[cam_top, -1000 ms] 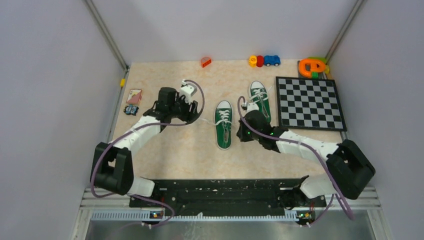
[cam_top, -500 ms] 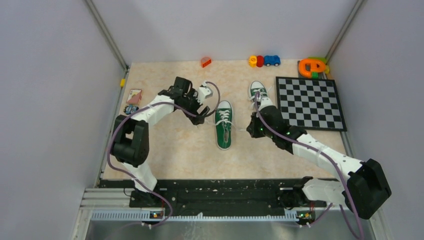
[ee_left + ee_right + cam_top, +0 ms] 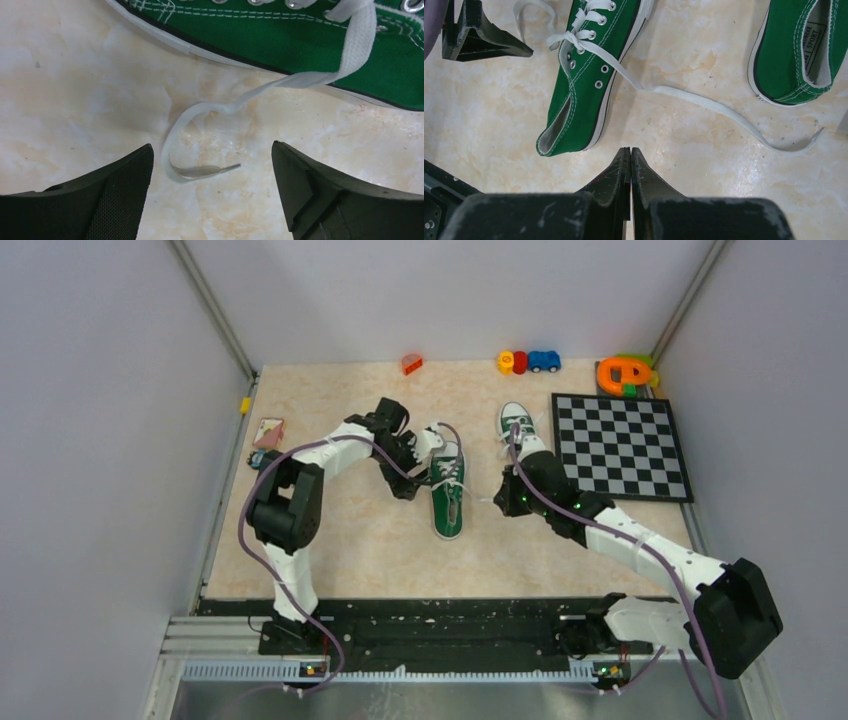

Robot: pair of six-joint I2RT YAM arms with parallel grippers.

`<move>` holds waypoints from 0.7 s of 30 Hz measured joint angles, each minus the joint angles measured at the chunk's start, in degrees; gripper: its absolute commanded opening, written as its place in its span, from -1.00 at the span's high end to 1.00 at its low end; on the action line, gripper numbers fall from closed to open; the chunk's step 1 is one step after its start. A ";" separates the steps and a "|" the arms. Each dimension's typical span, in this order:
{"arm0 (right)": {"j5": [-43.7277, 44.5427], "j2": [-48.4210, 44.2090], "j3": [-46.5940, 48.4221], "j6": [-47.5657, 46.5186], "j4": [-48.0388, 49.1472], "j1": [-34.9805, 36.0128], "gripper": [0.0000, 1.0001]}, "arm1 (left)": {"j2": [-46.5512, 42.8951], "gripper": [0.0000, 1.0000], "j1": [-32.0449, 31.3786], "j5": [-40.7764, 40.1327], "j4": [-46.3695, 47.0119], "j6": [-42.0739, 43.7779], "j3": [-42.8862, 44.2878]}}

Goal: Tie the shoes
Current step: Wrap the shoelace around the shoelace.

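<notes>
My left claw (image 3: 212, 162) is spread wide, a loose lace end (image 3: 200, 172) lying between its fingers beside the middle shoe (image 3: 447, 510) on the worktop (image 3: 350, 540). My right claw (image 3: 630, 150) is closed on nothing, near the second shoe (image 3: 517, 420) further right.

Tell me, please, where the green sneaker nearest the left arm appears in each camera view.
Top external: the green sneaker lies near the picture's centre, toe pointing up.
Left wrist: its canvas side runs along the top edge.
Right wrist: it lies left of centre, heel nearest the camera.
Shared landmark: the open left end effector beside the sneaker, seen in the right wrist view's top left corner.
</notes>
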 measured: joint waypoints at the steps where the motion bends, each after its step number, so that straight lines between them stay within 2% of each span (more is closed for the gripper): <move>1: 0.00 -0.07 0.00 0.00 -0.04 -0.11 1.00 | 0.35 -0.81 -0.22 -0.35 -0.09 0.50 0.52; 6: -0.20 -0.33 0.00 0.00 -0.28 -0.20 1.00 | 2.27 -0.76 -1.49 -2.14 -0.22 3.41 3.15; 10: -0.20 -0.33 0.00 0.00 -0.94 -0.26 1.00 | 5.16 -0.56 -2.71 -3.21 -0.74 5.27 5.03; 12: -0.22 -0.35 0.00 0.00 -1.14 -0.37 1.00 | 6.62 -0.22 -3.08 -3.50 -1.53 6.38 6.10; 13: -0.22 -0.37 0.00 0.00 -1.18 -0.42 1.00 | 6.99 0.01 -3.21 -3.67 -1.90 6.43 6.78; 14: -0.22 -0.37 0.00 0.00 -1.20 -0.52 1.00 | 7.32 0.28 -3.32 -3.58 -2.08 6.69 7.28; 15: -0.20 -0.37 0.00 0.00 -1.20 -0.55 1.00 | 7.78 0.73 -3.41 -3.61 -2.40 7.48 7.82; 16: -0.20 -0.37 0.00 0.02 -1.22 -0.59 1.00 | 8.00 1.00 -3.48 -3.76 -2.69 7.56 8.33; 21: -0.17 -0.39 0.00 0.04 -1.22 -0.72 1.00 | 8.85 1.00 -3.48 -4.20 -4.70 8.26 9.70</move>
